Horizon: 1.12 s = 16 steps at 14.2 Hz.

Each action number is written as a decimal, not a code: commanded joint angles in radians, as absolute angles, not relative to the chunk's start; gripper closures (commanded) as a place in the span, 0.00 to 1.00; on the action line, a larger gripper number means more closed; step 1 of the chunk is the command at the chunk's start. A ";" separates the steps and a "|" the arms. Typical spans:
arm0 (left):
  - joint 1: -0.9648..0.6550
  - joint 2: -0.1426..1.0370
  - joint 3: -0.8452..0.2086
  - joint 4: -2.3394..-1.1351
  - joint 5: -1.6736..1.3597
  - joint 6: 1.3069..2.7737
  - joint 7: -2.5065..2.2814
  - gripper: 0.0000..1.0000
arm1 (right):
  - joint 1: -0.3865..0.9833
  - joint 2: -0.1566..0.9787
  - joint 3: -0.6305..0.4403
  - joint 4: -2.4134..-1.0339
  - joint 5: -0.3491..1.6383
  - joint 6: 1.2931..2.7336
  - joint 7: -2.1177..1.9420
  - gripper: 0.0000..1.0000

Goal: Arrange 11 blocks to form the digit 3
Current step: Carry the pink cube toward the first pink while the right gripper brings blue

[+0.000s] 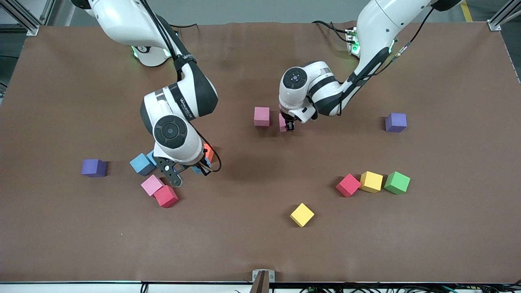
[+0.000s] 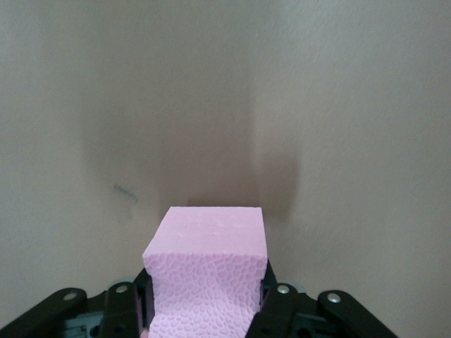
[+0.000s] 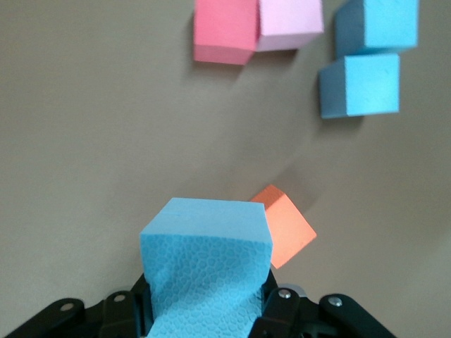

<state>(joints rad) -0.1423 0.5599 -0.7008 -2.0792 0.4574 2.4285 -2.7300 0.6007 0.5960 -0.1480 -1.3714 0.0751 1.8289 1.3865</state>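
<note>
The brown counter [image 1: 260, 252] has lots of bare room. The whole strip along the edge nearest the front camera is open, and so is the middle, between the two arms.

The left pincer [image 1: 289, 125] is low over the middle of the counter. It is shut on a pink block [image 2: 208, 271], which sits squeezed between its fingers. Another pink block [image 1: 261, 116] sits just beside it, toward the right arm's end.

The right pincer [image 1: 202, 167] is over a bunch of blocks toward the right arm's end. It is shut on a light blue block [image 3: 206, 271]. Under it sits an orange block [image 3: 285, 224]. Close by are a second light blue block [image 1: 142, 164], a third pink block [image 1: 152, 184] and a red block [image 1: 166, 196]; that pink one and the red one touch. In the right wrist view, one more light blue block [image 3: 375, 24] shows by the second one.

Toward the left arm's end, a red block [image 1: 349, 184], a yellow block [image 1: 371, 181] and a green block [image 1: 397, 182] sit in a row, close together. A second yellow block [image 1: 302, 214] sits alone, nearer the front camera.

Two purple cubes sit far out, one [image 1: 94, 167] near the right arm's end, one [image 1: 396, 122] near the left arm's end.

The blocks are small, soft-looking cubes with dull, bumpy sides. No number shape is made yet.
</note>
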 commanded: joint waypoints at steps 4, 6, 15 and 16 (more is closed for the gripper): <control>-0.143 0.540 -0.723 -2.146 0.466 2.565 -2.815 0.85 | 0.675 0.551 -0.146 -1.457 0.116 1.847 1.655 1.00; -0.153 0.552 -0.723 -2.145 0.466 2.566 -2.816 0.85 | 0.657 0.482 -0.146 -1.573 0.179 1.932 1.721 1.00; -0.169 0.575 -0.721 -2.135 0.466 2.569 -2.816 0.85 | 0.679 0.354 -0.017 -1.994 0.219 2.312 2.006 1.00; -0.169 0.575 -0.721 -2.134 0.466 2.569 -2.816 0.85 | 0.692 0.354 -0.011 -2.006 0.219 2.312 2.041 1.00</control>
